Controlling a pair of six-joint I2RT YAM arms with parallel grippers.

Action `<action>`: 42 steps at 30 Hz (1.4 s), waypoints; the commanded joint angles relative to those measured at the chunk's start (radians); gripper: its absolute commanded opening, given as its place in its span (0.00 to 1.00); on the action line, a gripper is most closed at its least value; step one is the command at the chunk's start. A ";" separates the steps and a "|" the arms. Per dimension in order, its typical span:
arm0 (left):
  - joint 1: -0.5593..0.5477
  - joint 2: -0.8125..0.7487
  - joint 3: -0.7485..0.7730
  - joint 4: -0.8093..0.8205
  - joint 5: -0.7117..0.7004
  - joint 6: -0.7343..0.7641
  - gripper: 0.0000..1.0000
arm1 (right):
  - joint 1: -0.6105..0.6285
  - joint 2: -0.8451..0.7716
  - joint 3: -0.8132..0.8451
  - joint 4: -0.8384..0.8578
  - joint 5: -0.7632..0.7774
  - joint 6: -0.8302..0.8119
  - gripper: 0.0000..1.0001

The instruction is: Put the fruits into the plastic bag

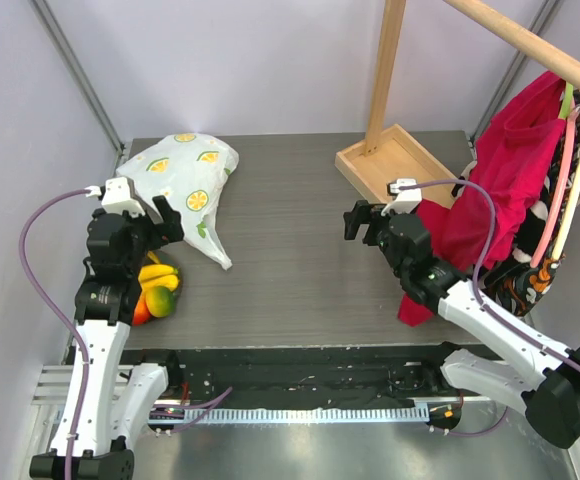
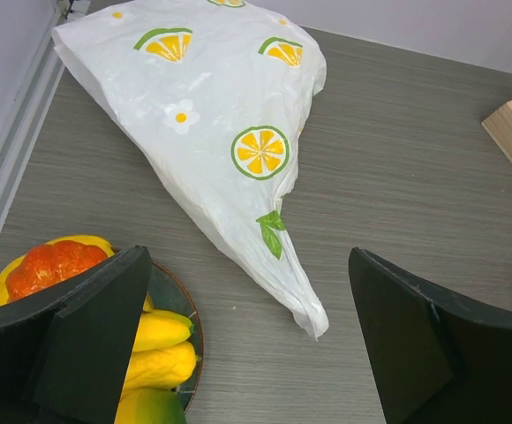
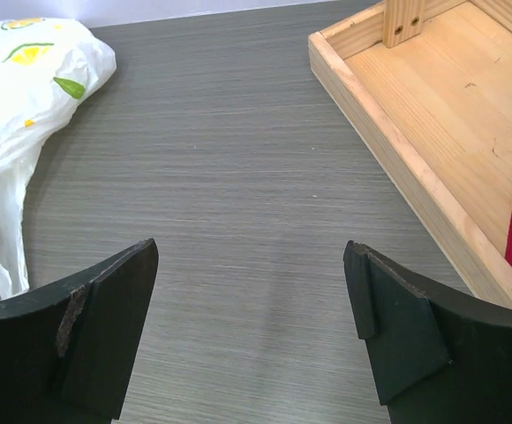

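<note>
Top view: plastic bag [image 1: 185,180] lies flat on the desk [image 1: 300,260] at approx 10 o'clock, white w/ lemon-slice and leaf print. Its wide end is toward the back-left corner and its narrow twisted tail runs out toward 5 o'clock. Bag looks collapsed; mouth and handles can't be made out. Fruits [image 1: 157,290] sit piled on a dark round plate [image 2: 196,329] at approx 8 o'clock of the desk, just beside the left arm, outside the bag. Left wrist view: banana bunch [image 2: 161,346] on the plate's right side, red-orange fruit [image 2: 53,263] w/ lumpy skin at the back, green-yellow fruit [image 2: 150,409] at the near edge. More yellow shows under the red-orange one, kind unclear. Bag tail ends near the plate rim, at its 2 o'clock in top view, not touching. Left fingers [image 2: 88,340] are spread wide, holding nothing, hovering over the plate edge and bag tail. Right fingers [image 3: 97,327] are also spread wide and empty, above bare desk right of centre, well apart from bag and fruits. Wooden tray [image 1: 395,165] w/ an upright post [image 1: 385,70] stands at approx 1 o'clock. Red cloth [image 1: 505,185] hangs at 3 o'clock beside the right arm, w/ coloured hangers [image 1: 555,200] next to it.
</note>
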 commanded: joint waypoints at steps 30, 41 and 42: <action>-0.097 0.138 -0.140 0.047 -0.071 -0.307 0.88 | -0.002 -0.134 -0.033 -0.073 -0.018 0.126 0.93; -0.262 0.257 -0.242 0.201 -0.101 -0.449 0.86 | -0.002 -0.062 -0.065 0.039 -0.177 0.221 0.88; -0.262 0.267 -0.246 0.217 -0.095 -0.462 0.86 | -0.002 -0.062 -0.070 0.056 -0.199 0.233 0.88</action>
